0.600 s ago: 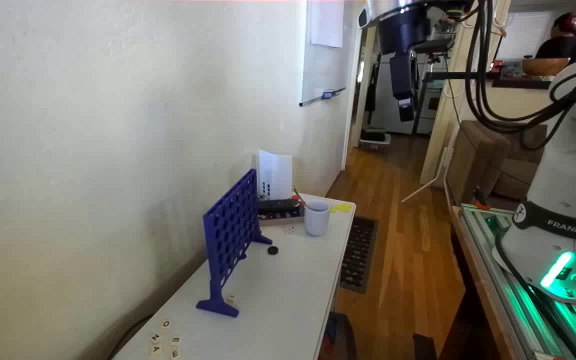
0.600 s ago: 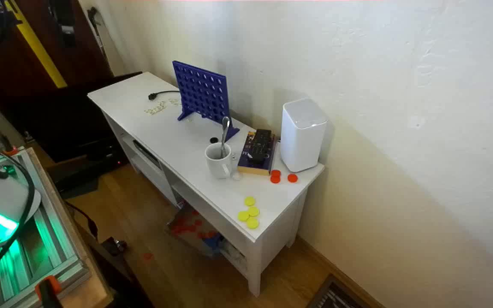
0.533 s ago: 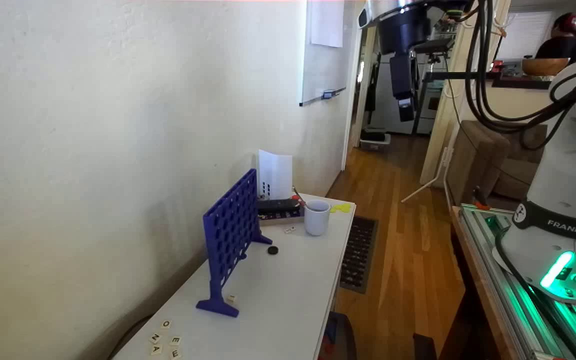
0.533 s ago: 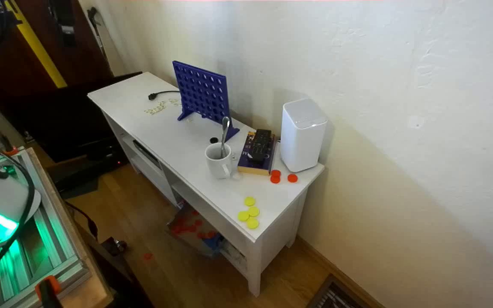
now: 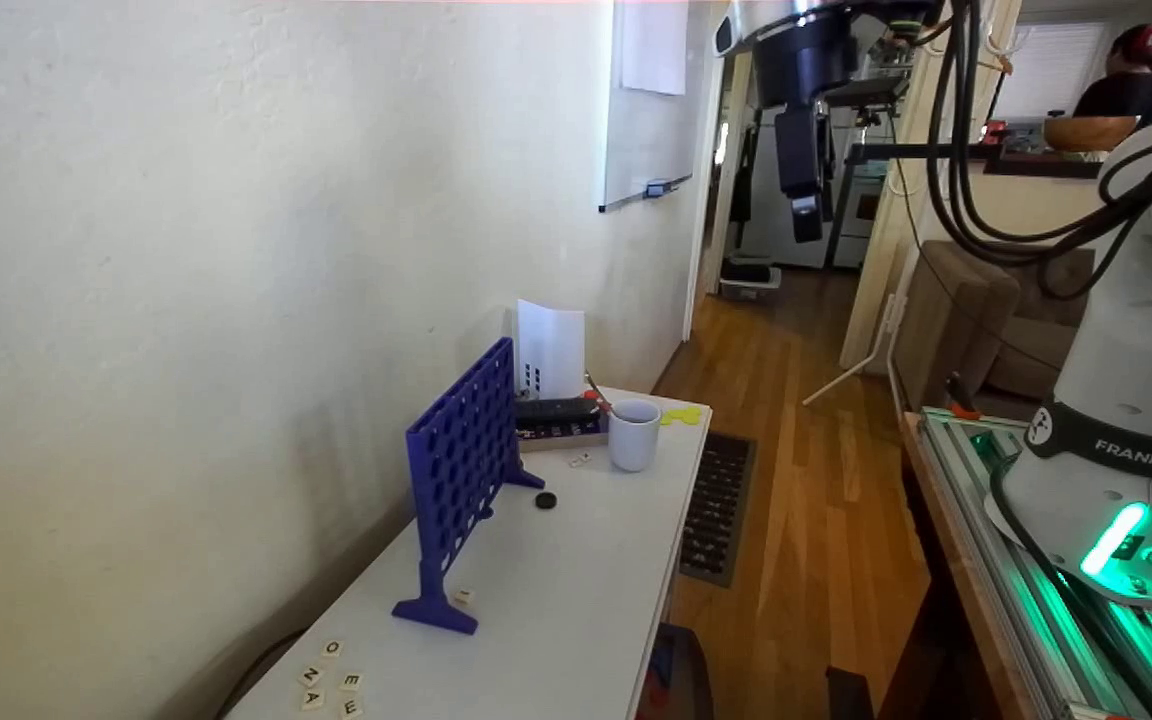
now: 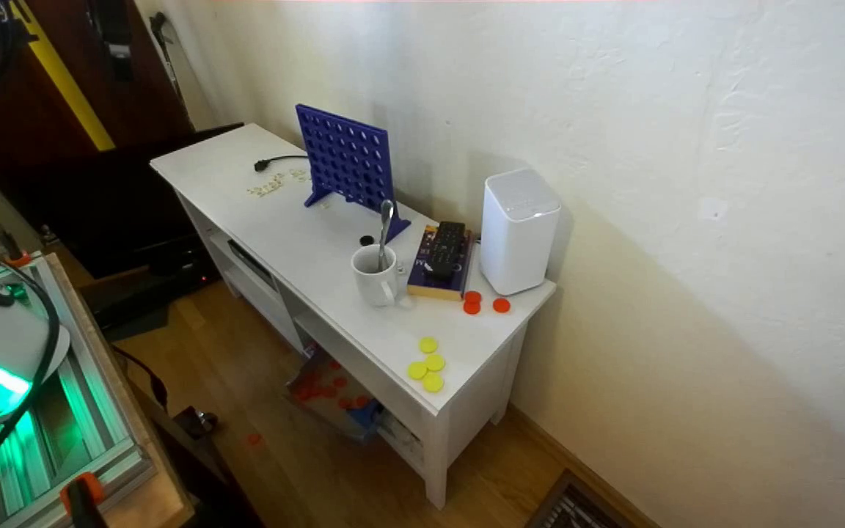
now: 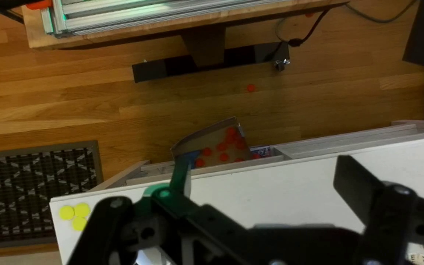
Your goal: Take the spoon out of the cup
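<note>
On the white desk [image 6: 298, 235], the spoon [image 6: 385, 232] slants steeply up from the cup [image 6: 373, 287] toward the wall [image 6: 650, 183] (hand [image 7: 266, 175] spread wide).

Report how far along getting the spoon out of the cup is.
Done: no removal yet; the spoon leans in the cup.
In hand: nothing gripped; the tool hangs open, well apart from both.
Left: reach the spoon, grip it, lift it clear.

The robot's black base band [image 5: 1136, 452] reads "FRANKA EMI", then is cut off. Near the wall-side edge of the surface [image 5: 576, 600], letter tiles [image 5: 332, 648] show O, A, E; two turned ones are uncertain.
</note>
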Action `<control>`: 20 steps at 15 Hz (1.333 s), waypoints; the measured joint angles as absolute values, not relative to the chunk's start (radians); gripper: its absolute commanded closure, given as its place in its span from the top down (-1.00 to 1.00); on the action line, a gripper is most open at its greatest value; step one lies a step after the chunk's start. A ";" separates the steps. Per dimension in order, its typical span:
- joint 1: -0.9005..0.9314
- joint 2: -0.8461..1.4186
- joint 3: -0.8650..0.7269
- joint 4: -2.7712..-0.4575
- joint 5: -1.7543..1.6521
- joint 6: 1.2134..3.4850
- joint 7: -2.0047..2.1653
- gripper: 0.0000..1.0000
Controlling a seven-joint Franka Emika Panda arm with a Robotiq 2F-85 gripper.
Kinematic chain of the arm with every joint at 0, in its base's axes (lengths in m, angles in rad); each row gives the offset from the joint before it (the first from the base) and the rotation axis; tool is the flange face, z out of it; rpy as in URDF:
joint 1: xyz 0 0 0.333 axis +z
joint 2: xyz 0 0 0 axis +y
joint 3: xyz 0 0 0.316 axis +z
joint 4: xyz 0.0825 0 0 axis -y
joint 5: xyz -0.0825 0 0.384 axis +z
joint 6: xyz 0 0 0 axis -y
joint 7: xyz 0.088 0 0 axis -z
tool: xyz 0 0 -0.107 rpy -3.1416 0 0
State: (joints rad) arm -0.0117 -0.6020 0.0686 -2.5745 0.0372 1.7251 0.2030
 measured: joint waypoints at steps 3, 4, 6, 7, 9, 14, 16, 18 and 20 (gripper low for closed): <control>-0.012 -0.571 0.019 -2.573 0.038 1.830 0.138 1.00; -0.013 -0.554 -0.007 -2.573 0.038 1.877 0.102 1.00; -0.018 -0.510 -0.058 -2.572 0.038 1.989 0.035 1.00; -0.024 -0.482 -0.080 -2.571 0.038 2.048 0.003 1.00; -0.027 -0.418 -0.117 -2.565 0.038 2.153 -0.064 1.00; -0.029 -0.251 -0.171 -2.543 0.040 2.358 -0.220 1.00; -0.034 -0.175 -0.196 -2.530 0.064 2.423 -0.290 1.00; -0.038 -0.090 -0.222 -2.506 0.143 2.481 -0.391 1.00; -0.046 -0.004 -0.235 -2.462 0.266 2.483 -0.487 1.00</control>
State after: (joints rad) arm -0.0457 -0.0044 -0.2349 -2.4621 0.2656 2.4834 -0.4871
